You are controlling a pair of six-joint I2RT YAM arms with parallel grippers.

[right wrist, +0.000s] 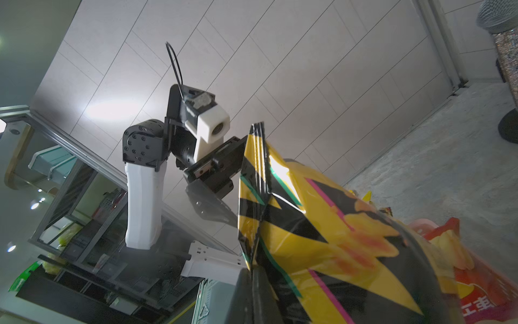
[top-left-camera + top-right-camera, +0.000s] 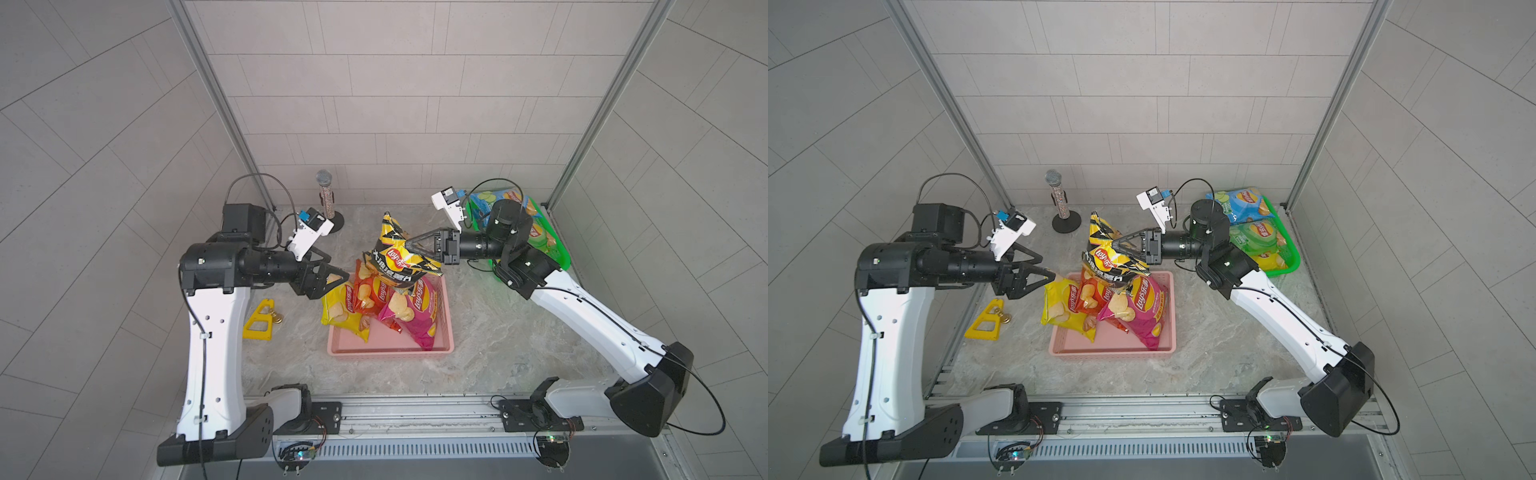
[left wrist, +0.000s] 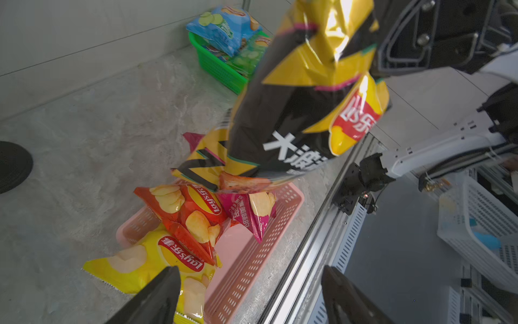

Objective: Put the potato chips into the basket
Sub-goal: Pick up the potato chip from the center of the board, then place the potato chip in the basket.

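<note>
At the middle of the marbled table, a shallow pink perforated plastic basket [image 2: 390, 353] is already carrying three of the chip bags. A glossy yellow bag [image 2: 343, 309] is lying at its 9 o'clock side, partly spilling over the rim. A red-orange bag [image 2: 370, 297] is leaning on the yellow one toward the centre, and a magenta bag [image 2: 415, 311] is lying toward 4 o'clock.

A fourth, the black-and-yellow zigzag bag [image 2: 395, 257], is hanging in the air over the basket's 12 o'clock edge. Its lower end is just above the red-orange bag, or touching it; I cannot tell which.

At 2 o'clock from the pink basket, a green plastic basket [image 2: 1292, 249] is holding more. A blue bag [image 2: 1246, 203], a green bag [image 2: 1258, 237] and part of a yellow one [image 2: 1271, 262] are showing there in a top view, and others may be lying hidden beneath. The task is looking roughly half done, with this bag needing release and those far ones waiting.

The right gripper [image 2: 411, 244] is reaching in from 3 o'clock, with its jaws pinched tight on the upper part of the black-and-yellow bag and carrying its whole weight.

The left gripper [image 2: 338, 270] is hovering at the basket's 10 o'clock corner, over the top of the yellow bag. Its jaws are standing wide apart and gripping nothing.
</note>
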